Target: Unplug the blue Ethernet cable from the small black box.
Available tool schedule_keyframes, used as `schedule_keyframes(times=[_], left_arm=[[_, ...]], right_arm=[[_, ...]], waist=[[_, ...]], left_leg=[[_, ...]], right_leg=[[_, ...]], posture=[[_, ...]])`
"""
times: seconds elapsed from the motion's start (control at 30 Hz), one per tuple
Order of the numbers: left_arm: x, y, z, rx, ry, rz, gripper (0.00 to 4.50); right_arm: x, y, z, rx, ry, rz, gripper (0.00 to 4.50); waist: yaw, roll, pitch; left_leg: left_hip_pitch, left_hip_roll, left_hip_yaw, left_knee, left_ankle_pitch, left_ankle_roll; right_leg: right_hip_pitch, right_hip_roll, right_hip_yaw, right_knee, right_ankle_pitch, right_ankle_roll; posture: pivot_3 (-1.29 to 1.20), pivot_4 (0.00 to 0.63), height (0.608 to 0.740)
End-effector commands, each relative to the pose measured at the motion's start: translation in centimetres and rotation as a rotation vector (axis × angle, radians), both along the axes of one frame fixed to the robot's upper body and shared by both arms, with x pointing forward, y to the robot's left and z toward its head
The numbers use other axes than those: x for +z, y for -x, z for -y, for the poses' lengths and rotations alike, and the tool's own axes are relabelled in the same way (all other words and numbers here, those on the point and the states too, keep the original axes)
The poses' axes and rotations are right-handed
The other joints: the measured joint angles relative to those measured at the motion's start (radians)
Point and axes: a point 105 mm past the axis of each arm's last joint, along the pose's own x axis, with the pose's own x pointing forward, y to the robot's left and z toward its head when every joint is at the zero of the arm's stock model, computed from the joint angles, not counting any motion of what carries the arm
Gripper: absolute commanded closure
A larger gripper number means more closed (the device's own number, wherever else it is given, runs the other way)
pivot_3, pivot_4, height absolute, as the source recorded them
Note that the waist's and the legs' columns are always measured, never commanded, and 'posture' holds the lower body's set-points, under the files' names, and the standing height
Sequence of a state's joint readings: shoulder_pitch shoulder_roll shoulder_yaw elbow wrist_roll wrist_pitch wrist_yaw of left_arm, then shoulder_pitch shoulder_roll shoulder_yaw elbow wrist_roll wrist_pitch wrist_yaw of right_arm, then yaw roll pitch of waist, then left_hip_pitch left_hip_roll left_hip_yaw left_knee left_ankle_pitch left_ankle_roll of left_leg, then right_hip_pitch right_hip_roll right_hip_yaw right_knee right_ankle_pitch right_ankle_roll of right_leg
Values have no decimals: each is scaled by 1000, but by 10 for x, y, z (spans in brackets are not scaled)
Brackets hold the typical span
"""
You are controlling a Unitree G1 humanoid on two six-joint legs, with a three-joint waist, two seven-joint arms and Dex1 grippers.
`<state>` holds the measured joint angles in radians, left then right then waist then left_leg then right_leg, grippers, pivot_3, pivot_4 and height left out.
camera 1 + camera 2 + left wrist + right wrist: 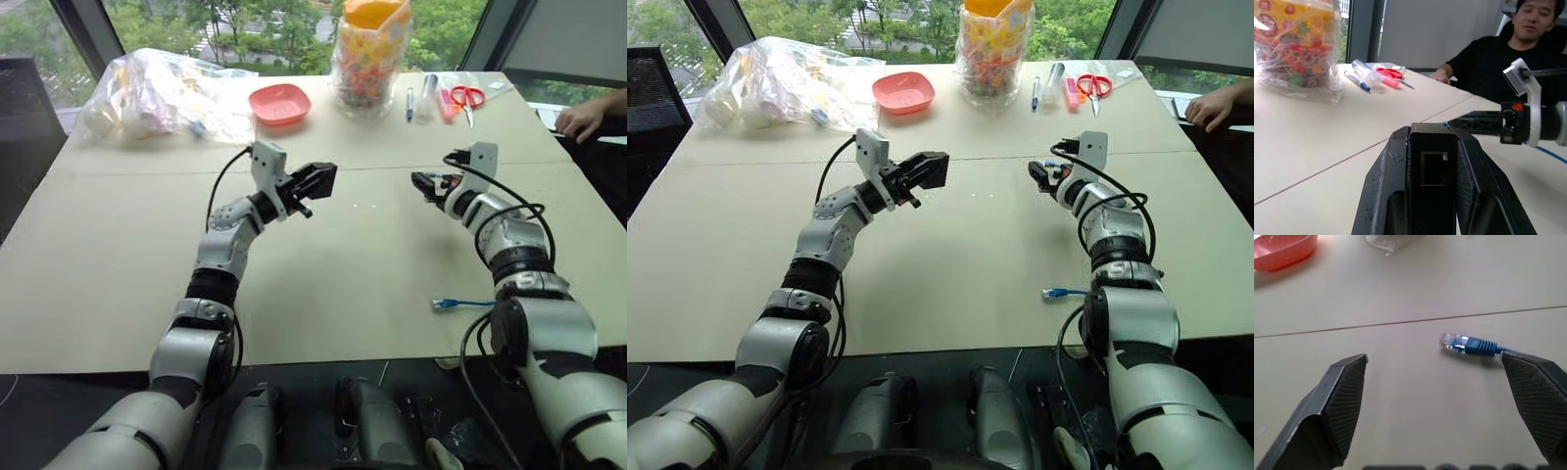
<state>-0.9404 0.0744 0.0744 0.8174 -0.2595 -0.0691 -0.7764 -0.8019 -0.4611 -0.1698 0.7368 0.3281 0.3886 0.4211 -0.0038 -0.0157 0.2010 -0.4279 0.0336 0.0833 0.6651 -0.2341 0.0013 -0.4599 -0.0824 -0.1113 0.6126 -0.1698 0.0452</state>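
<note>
Cable [1469, 344] unplugged; box [1433, 169] in left gripper [318, 182]

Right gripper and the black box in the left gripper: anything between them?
Nothing: in the left eye view, bare table separates the small black box, clamped in the left gripper, from the open right gripper.
</note>
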Motion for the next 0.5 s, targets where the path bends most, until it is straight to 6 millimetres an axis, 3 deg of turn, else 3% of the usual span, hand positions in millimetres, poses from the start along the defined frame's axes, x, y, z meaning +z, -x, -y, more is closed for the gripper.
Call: schedule_keyframes(times=[0.03, 0.2, 0.4, 0.47, 0.5], left_arm=[[5, -5, 22, 26, -23, 65, 3986], [-12, -10, 35, 103, -78, 44, 3986], [-24, -15, 39, 181, -130, 24, 3986], [-25, -14, 40, 170, -124, 10, 2961], [-25, -14, 40, 166, -121, 6, 2656]], right_arm=[[6, 34, -37, 115, 27, 33, 20], [14, 73, -53, 83, -46, 96, 20], [24, 87, -39, -23, -99, 152, 20], [26, 88, -35, -39, -96, 161, 0], [27, 88, -34, -42, -92, 164, 0]], waist=[[8, 0, 0], [8, 0, 0], [15, 0, 0], [16, 0, 0], [16, 0, 0]], left_leg=[[0, 0, -1, 0, -1, 1], [0, 0, -1, 0, -2, 2], [0, 2, -3, 1, -2, 2], [0, 2, -3, 1, -2, 2], [-1, 2, -3, 1, -2, 2]], right_leg=[[0, 0, 0, 0, 0, 0], [-2, -1, 1, -1, -1, 1], [-1, -1, 0, -1, 0, 1], [-1, -1, 0, -2, 0, 0], [-1, -1, 0, -2, 0, 1]], posture=[[0, 150, 740], [0, 150, 740], [0, 150, 740], [0, 150, 740], [0, 150, 740]])
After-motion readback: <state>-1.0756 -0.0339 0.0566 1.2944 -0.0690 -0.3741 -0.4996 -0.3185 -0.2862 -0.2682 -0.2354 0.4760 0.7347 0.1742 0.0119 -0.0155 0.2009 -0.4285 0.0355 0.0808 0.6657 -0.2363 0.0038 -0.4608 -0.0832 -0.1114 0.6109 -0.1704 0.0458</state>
